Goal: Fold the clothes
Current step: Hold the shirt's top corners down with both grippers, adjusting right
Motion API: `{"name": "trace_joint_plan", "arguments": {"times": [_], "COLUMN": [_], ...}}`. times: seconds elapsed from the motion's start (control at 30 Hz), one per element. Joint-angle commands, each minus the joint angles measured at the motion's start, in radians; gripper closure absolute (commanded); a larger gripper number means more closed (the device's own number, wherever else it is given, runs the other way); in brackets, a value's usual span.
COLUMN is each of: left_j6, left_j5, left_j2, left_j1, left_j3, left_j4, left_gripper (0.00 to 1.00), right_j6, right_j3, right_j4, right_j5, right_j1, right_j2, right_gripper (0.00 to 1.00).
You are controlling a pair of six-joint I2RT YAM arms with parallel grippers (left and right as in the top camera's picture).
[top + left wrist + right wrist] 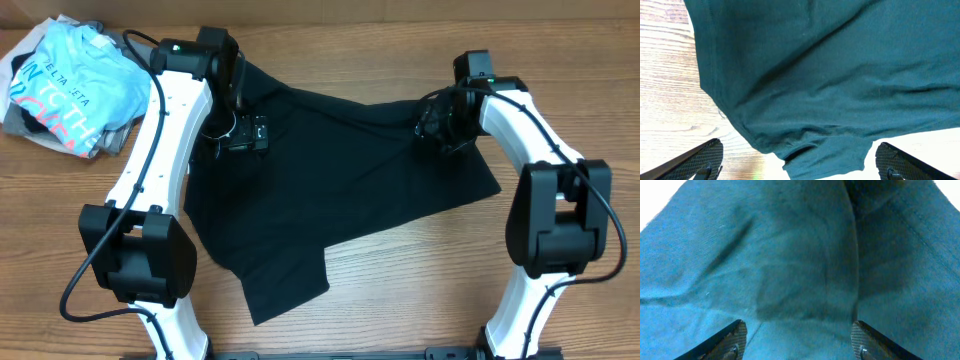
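The clothes [340,170], a black T-shirt, lie spread and creased across the middle of the wooden table, with one sleeve sticking out at the front. My left gripper [247,133] hangs over the shirt's far left part. In the left wrist view it [799,150] stands wide open above a sleeve hem [840,155], touching nothing. My right gripper [445,125] is low over the shirt's far right part. In the right wrist view its jaws [799,327] stand apart, partly narrowed, with the cloth [790,255] filling the view close beneath them.
A light blue T-shirt [70,85] with lettering lies on grey garments [22,120] at the far left corner. Bare wooden table [420,270] shows in front of the shirt and to its right.
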Motion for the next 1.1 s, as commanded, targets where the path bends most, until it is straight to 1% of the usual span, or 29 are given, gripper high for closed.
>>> {"name": "trace_joint_plan", "arguments": {"times": [0.0, 0.1, 0.37, 0.5, 0.9, 1.0, 1.07], "left_j6": [0.016, 0.015, 0.015, 0.015, 0.015, 0.015, 0.015], "left_j5": [0.003, 0.003, 0.003, 0.003, 0.003, 0.003, 0.003], "left_j2": [-0.008, -0.008, -0.008, -0.008, -0.008, -0.008, -0.008], "left_j1": [-0.002, -0.002, -0.002, -0.002, -0.002, -0.002, -0.002], "left_j3": [-0.006, -0.006, -0.006, -0.006, -0.006, -0.006, -0.006], "left_j4": [0.009, 0.018, 0.024, 0.026, 0.027, 0.031, 0.030], "left_gripper": [0.00, 0.00, 0.00, 0.00, 0.00, 0.00, 0.00], "right_j6": [-0.003, -0.003, 0.005, 0.008, 0.008, 0.008, 0.008], "right_j3": [0.003, 0.002, 0.000, -0.001, -0.005, -0.005, -0.005], "right_j4": [0.021, 0.031, -0.005, -0.015, 0.023, 0.037, 0.040], "right_j5": [0.010, 0.016, 0.022, 0.061, 0.058, 0.055, 0.055], "right_j1": [-0.004, -0.004, -0.004, -0.004, -0.004, -0.003, -0.003], "right_j2": [0.003, 0.005, 0.008, 0.008, 0.032, 0.047, 0.052], "right_gripper": [0.29, 0.29, 0.29, 0.28, 0.30, 0.33, 0.36]}}
